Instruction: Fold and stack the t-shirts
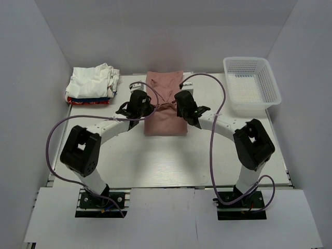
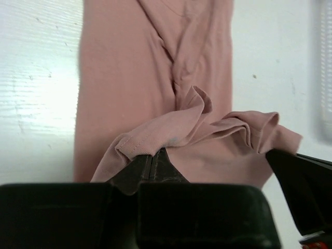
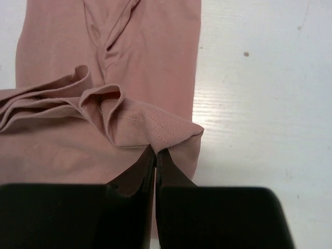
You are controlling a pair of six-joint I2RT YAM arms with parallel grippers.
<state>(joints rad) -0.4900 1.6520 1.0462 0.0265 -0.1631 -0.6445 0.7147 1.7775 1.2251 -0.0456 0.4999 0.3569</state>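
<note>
Left pincer (image 1: 152, 107) and right pincer (image 1: 171, 107) each stand clamped on a lifted fold of the dusty-pink t-shirt (image 1: 165, 124), which lies folded in a strip at the middle of the surface (image 1: 171, 161). The white lattice basket (image 1: 272, 80) stands far right, well apart from it, its floor in plain view. White t-shirts (image 1: 93, 79) are heaped on a red one (image 1: 83, 101) at far left.

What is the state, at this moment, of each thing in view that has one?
dusty-pink cloth t-shirt: folded to a long strip, near edge lifted and bunched
left gripper: shut on that edge
right gripper: shut on the same edge
pile of white and red cloth shirts: stacked, top one crumpled
white plastic lattice basket: upright, nothing seen inside
</note>
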